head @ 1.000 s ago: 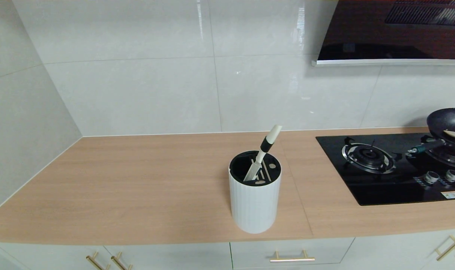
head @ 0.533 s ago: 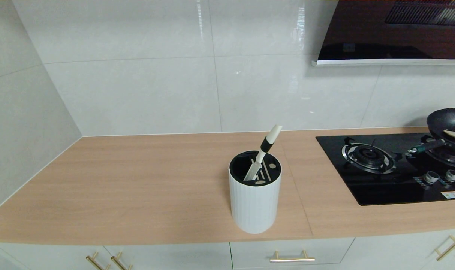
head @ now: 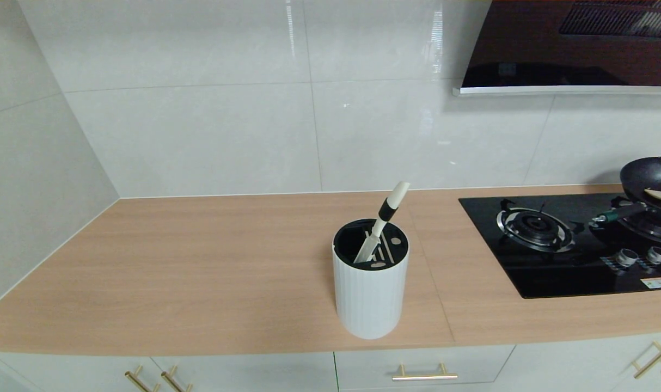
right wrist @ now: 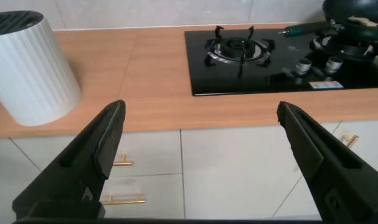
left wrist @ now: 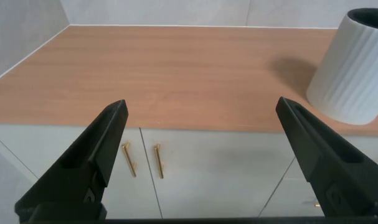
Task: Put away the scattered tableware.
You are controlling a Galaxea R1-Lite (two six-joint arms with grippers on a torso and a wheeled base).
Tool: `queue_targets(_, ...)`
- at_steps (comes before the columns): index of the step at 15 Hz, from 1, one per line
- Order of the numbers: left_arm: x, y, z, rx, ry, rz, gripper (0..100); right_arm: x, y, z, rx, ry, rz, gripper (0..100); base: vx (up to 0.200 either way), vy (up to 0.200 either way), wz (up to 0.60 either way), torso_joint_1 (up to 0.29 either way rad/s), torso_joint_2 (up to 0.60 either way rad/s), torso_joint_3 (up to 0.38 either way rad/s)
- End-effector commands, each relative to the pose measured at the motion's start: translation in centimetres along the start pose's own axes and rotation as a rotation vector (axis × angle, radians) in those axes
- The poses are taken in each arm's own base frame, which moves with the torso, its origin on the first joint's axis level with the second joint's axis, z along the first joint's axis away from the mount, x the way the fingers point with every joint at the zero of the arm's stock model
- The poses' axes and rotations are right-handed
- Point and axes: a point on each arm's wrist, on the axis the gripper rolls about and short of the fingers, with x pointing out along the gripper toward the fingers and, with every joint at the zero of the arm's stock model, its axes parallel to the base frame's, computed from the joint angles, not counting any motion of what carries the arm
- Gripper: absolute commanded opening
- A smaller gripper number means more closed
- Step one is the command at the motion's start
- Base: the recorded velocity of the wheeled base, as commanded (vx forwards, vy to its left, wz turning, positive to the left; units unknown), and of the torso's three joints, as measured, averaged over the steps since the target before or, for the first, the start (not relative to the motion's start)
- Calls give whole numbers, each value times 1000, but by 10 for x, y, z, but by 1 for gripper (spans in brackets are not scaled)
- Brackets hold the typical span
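A white ribbed utensil holder [head: 369, 288] with a black slotted top stands near the front edge of the wooden counter [head: 200, 261]. A knife [head: 382, 220] with a cream and black handle leans in it, blade down, handle tilted to the right. The holder also shows in the left wrist view [left wrist: 354, 68] and in the right wrist view [right wrist: 30, 65]. My left gripper [left wrist: 201, 168] is open, held in front of the counter edge and below it, left of the holder. My right gripper [right wrist: 198, 165] is open, held in front of the cabinets, right of the holder.
A black gas hob [head: 570, 245] is set into the counter at the right, with a black wok [head: 652, 177] holding a wooden spatula on its far burner. Cabinet drawers with gold handles [head: 424, 374] run below the counter. A range hood [head: 570, 49] hangs above.
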Motion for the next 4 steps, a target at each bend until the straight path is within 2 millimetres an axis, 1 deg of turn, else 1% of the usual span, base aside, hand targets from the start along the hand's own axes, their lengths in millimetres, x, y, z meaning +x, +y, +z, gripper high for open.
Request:
queue_targets(1, 0, 0, 0, -1, 2, 1, 100, 0, 0, -1, 1, 6, 2, 100, 0, 0, 0, 0, 0, 0)
queue_targets(4, 0, 0, 0, -1, 2, 1, 100, 0, 0, -1, 1, 6, 2, 100, 0, 0, 0, 0, 0, 0)
